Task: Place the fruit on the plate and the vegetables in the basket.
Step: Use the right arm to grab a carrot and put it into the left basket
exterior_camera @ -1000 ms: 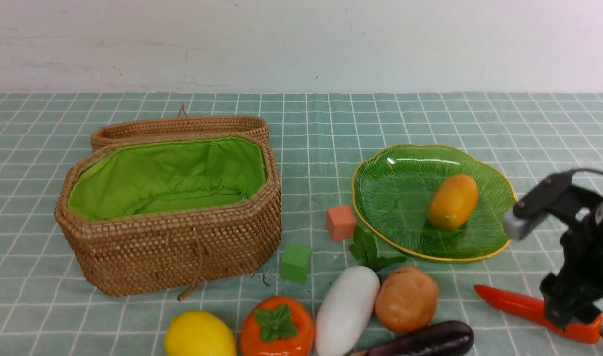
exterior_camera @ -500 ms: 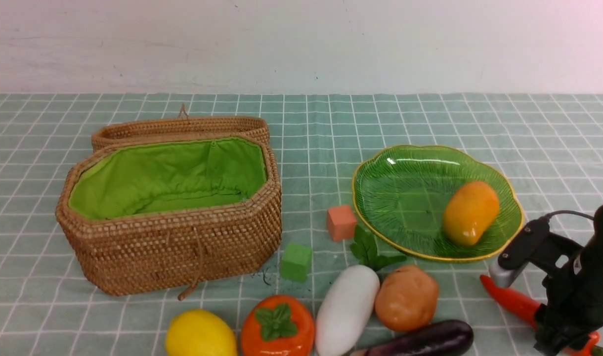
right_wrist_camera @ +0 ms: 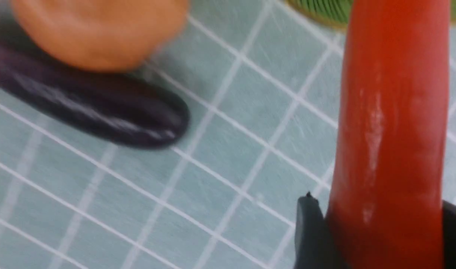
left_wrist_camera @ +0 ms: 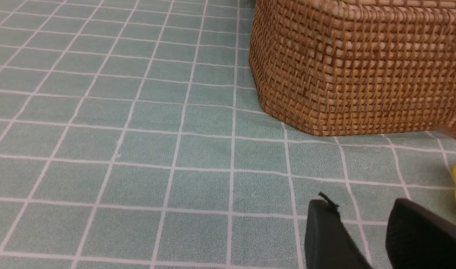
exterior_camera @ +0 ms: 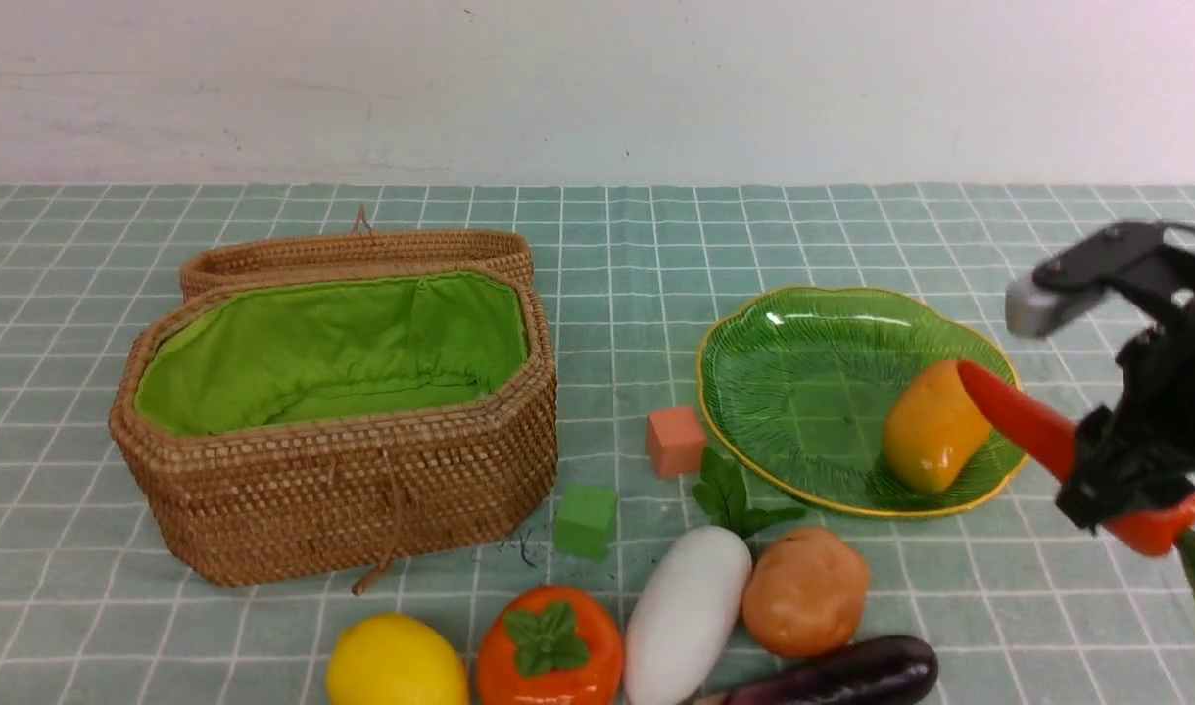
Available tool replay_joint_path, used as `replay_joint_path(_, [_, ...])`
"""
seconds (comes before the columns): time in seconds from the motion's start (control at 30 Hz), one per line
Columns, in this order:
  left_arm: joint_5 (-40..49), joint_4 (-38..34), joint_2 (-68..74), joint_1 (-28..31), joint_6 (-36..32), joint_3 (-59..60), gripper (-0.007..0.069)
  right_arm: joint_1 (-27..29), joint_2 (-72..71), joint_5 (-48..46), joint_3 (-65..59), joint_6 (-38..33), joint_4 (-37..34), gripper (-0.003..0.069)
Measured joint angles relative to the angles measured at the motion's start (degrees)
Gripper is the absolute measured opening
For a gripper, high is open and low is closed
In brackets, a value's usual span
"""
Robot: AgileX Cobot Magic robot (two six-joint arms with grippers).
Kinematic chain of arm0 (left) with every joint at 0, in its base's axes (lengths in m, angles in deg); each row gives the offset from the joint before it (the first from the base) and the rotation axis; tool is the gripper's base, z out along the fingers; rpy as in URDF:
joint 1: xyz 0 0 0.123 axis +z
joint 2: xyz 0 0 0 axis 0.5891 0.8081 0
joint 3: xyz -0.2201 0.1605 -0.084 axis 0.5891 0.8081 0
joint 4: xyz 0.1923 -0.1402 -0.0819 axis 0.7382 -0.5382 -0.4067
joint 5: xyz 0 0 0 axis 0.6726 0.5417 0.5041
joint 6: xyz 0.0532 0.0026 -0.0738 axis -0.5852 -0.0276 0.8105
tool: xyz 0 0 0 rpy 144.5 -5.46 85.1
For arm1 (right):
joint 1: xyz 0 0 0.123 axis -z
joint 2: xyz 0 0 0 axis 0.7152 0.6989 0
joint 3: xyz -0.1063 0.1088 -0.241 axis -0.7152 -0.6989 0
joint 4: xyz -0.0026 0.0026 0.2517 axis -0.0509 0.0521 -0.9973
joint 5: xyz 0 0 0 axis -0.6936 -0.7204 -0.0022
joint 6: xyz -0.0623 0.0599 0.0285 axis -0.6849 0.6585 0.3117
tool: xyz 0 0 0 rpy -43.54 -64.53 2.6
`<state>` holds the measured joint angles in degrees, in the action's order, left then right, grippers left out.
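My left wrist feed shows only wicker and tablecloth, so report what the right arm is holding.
Observer: The right fingers are clamped on the long red-orange toy carrot, held in the air.
Operator: Now describe the basket's inside.
Observer: The brown woven wicker basket stands open; only its green cloth lining shows.
Operator: Check the plate.
Observer: The green leaf-veined glass plate holds one elongated yellow-orange toy mango.
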<state>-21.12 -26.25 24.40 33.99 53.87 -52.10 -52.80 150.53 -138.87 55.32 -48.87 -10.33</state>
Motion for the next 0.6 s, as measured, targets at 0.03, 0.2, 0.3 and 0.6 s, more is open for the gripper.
replay_joint_path(0.03, [0.0, 0.0, 0.0, 0.0, 0.0, 0.0, 0.0239, -0.5, -0.3, -0.1, 1.4, -0.5, -3.6, 0.0342])
replay_joint_path(0.2, [0.0, 0.0, 0.0, 0.0, 0.0, 0.0, 0.0239, -7.6, -0.3, 2.1, 4.6, -6.8, -21.3, 0.0342])
replay_joint_path(0.3, [0.0, 0.0, 0.0, 0.0, 0.0, 0.0, 0.0239, -13.5, 1.4, 5.8, 5.3, -11.1, -26.6, 0.0342])
replay_joint_path(0.6, [0.0, 0.0, 0.0, 0.0, 0.0, 0.0, 0.0239, -25.1, 17.6, 9.8, 21.9, -11.9, -28.2, 0.0342])
